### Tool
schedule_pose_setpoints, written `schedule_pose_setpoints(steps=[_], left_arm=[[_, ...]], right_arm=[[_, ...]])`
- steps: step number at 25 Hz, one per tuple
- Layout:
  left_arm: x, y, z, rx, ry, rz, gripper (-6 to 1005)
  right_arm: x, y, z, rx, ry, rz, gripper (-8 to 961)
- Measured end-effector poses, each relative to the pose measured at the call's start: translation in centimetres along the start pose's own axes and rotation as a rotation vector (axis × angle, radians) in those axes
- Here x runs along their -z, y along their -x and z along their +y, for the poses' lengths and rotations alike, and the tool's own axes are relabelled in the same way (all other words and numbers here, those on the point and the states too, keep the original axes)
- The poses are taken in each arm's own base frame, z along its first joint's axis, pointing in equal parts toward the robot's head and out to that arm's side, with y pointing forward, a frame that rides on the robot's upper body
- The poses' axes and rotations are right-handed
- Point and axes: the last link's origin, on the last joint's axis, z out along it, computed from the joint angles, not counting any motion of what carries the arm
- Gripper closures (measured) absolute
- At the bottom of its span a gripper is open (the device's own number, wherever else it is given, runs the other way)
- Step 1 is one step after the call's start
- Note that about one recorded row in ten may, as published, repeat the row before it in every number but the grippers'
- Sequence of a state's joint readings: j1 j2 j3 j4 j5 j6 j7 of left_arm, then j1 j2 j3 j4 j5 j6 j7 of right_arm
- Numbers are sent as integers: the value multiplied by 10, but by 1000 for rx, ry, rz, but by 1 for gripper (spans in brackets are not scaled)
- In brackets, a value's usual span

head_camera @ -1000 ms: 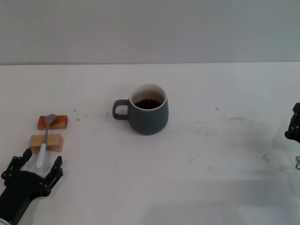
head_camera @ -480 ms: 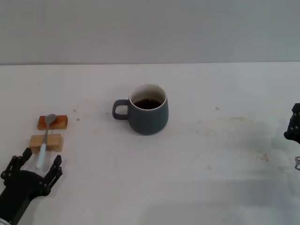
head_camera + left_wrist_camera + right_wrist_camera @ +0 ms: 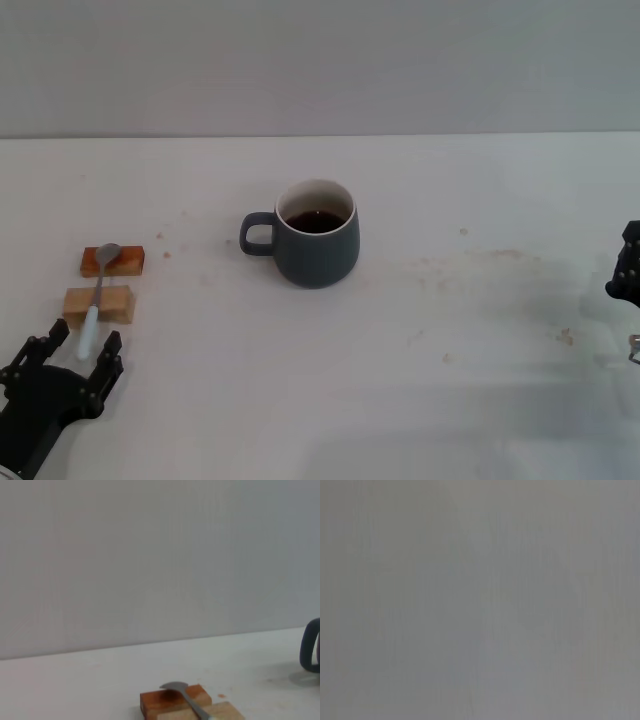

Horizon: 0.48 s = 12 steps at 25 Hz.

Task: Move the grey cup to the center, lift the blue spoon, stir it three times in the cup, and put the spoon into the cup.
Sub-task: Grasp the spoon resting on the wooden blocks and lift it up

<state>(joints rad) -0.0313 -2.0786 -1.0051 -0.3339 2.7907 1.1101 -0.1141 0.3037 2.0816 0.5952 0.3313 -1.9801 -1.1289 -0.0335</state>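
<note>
The blue spoon point(image 3: 97, 306) lies just ahead of the left gripper point(image 3: 72, 350), its pale handle end almost between the spread fingertips point(image 3: 108, 345) and not touched by them. Its metal bowl rests on the darker wooden block point(image 3: 111, 261) farther out, and its neck crosses the lighter wooden block point(image 3: 99, 303) nearer the gripper; the left wrist view shows the same blocks and spoon bowl low in front. The grey cup point(image 3: 317, 235) stands upright well ahead and to the right of that gripper, handle turned toward the left, dark liquid inside. The right gripper point(image 3: 627, 270) sits at the surface's point(image 3: 480, 340) far right edge; I cannot tell how its fingers stand.
</note>
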Motion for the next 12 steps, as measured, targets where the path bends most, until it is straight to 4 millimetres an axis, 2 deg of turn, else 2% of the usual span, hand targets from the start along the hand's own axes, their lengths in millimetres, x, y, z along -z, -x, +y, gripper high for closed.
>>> schedule_pose_setpoints(steps=[12], left_arm=[[-2,-1,1,6,-2,1,367]], right_arm=[[0,0,0,1,2,0,955]])
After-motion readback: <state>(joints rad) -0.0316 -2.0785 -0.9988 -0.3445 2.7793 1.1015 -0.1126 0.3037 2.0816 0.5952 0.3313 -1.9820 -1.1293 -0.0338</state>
